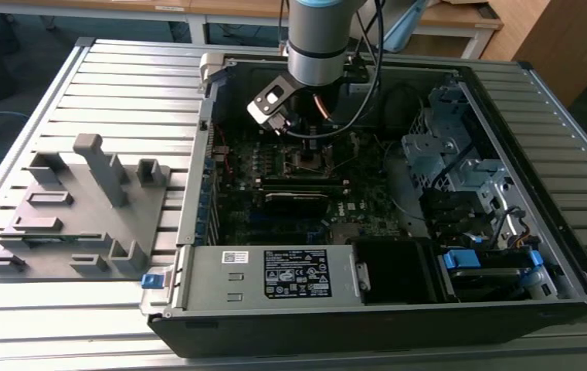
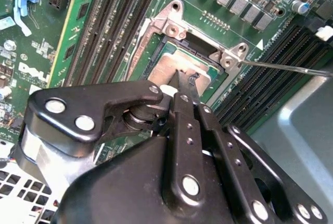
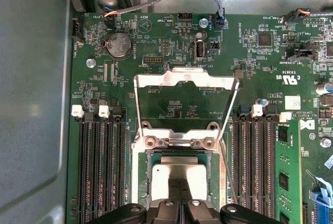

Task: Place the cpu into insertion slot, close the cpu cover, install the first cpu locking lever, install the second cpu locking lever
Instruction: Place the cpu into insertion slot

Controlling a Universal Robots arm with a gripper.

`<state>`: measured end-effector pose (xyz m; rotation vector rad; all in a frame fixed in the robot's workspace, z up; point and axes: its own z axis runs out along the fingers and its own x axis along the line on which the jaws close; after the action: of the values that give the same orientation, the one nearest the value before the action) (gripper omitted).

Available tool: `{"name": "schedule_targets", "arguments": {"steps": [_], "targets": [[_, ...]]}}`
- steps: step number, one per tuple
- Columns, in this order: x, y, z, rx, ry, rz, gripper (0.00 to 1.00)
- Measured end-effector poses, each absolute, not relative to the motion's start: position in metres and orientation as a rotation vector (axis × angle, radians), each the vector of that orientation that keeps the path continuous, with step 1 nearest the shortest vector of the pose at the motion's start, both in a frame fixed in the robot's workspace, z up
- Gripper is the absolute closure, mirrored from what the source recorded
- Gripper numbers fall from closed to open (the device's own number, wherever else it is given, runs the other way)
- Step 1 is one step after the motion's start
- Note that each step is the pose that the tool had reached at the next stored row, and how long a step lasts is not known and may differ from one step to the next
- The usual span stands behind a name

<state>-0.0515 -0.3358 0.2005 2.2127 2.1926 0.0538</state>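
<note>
Gripper touching the cpu, fingers drawn together.
The cpu cover is standing open at the insertion slot's edge, memory slots flanking both sides.

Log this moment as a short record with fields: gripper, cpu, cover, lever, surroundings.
gripper: low over the insertion slot, inside the open computer case
cpu: lying flat in the insertion slot, metal top up
cpu cover: swung open, not over the cpu
locking lever: thin rod beside the slot, apparently not latched
memory slots: long black rows on both sides of the slot
</note>
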Motion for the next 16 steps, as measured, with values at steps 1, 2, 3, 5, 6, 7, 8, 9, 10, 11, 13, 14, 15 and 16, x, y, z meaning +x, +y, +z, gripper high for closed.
{"name": "schedule_targets", "arguments": {"steps": [1, 2, 3, 5, 6, 7, 8, 9, 10, 11, 13, 14, 15, 16], "targets": [[-0.0515, -0.3358, 0.2005, 2.213, 2.193, 0.054, 0.9], [-0.0515, -0.3358, 0.2005, 2.213, 2.193, 0.054, 0.9], [-0.0514, -0.3357, 0.2, 2.213, 2.193, 0.054, 0.9], [-0.0516, -0.3359, 0.1987, 2.212, 2.193, 0.052, 0.9], [-0.0516, -0.3359, 0.1984, 2.212, 2.193, 0.052, 0.9], [-0.0516, -0.3359, 0.1984, 2.212, 2.192, 0.052, 0.9], [-0.0516, -0.3359, 0.1982, 2.213, 2.193, 0.053, 0.9], [-0.0515, -0.3358, 0.198, 2.213, 2.193, 0.054, 0.9], [-0.0515, -0.3358, 0.198, 2.213, 2.193, 0.054, 0.9], [-0.0515, -0.3358, 0.1978, 2.213, 2.193, 0.054, 0.9], [-0.0516, -0.3359, 0.1971, 2.213, 2.193, 0.053, 0.9], [-0.0516, -0.3359, 0.1971, 2.213, 2.193, 0.053, 0.9], [-0.0516, -0.3358, 0.197, 2.213, 2.193, 0.053, 0.9], [-0.0515, -0.3358, 0.1969, 2.213, 2.193, 0.054, 0.9]]}}
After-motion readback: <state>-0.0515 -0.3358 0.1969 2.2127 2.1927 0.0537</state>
